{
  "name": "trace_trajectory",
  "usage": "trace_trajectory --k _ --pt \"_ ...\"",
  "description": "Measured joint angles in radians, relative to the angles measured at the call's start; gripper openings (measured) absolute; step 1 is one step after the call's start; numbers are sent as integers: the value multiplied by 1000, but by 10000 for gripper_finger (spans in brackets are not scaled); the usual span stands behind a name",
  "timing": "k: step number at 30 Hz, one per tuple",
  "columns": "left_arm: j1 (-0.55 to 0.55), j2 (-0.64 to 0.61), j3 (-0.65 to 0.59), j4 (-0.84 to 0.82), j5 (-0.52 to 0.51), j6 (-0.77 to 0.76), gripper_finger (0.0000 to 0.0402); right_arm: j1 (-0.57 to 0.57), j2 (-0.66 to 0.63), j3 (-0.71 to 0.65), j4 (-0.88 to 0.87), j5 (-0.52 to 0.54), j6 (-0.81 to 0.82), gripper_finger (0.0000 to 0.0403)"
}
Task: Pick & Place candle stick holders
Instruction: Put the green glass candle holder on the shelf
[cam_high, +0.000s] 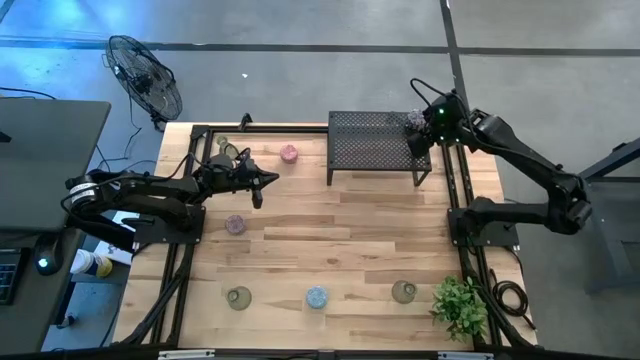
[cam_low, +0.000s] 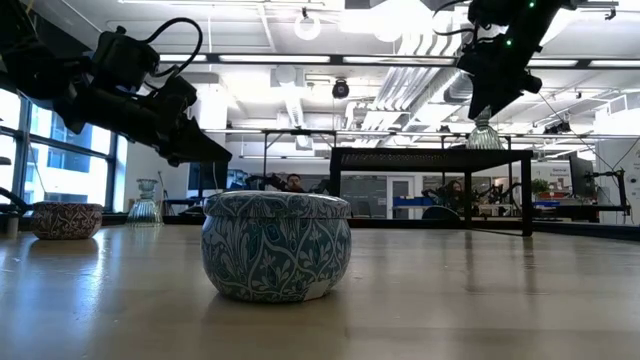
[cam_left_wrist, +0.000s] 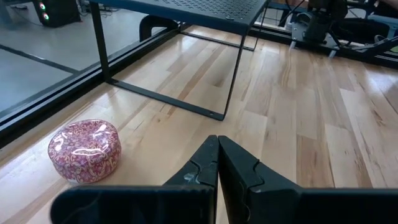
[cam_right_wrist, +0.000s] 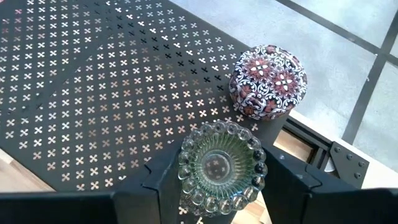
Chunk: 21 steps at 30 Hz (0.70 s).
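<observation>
My right gripper (cam_high: 424, 138) is over the right end of the black perforated shelf (cam_high: 370, 145), part open around a clear green beaded glass holder (cam_right_wrist: 222, 165). A dark red-patterned holder (cam_right_wrist: 268, 81) stands on the shelf beside it. My left gripper (cam_high: 260, 188) is shut and empty, above the table at the far left. A pink holder (cam_left_wrist: 84, 149) stands on the table near it. A purple holder (cam_high: 235, 224) stands nearer. Two olive holders (cam_high: 238, 297) (cam_high: 403, 291) and a blue one (cam_high: 316, 297) stand along the near edge. My right gripper is not yet closed on the glass holder, one finger at each of two opposite sides. The fingers come from above, pointing down. The holder stays upright with its base (cam_low: 484, 146) at the shelf top; I cannot tell whether it rests there.
A green leafy plant (cam_high: 460, 305) stands at the near right corner. Two more holders (cam_high: 232, 150) stand at the far left by the frame. A fan (cam_high: 145, 75) stands off the table at the far left. The table's middle (cam_high: 340, 240) is bare wood.
</observation>
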Motion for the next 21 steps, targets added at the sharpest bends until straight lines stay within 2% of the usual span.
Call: trace_trajectory --k 6,18,21 --pt "0 0 0 -1 0 0 2 0 0 0 -9 0 0 178" --pt "0 0 0 -2 0 -12 2 0 0 1 -10 -2 -1 243" --pt "0 0 1 -2 0 -46 2 2 0 26 -12 32 -26 260"
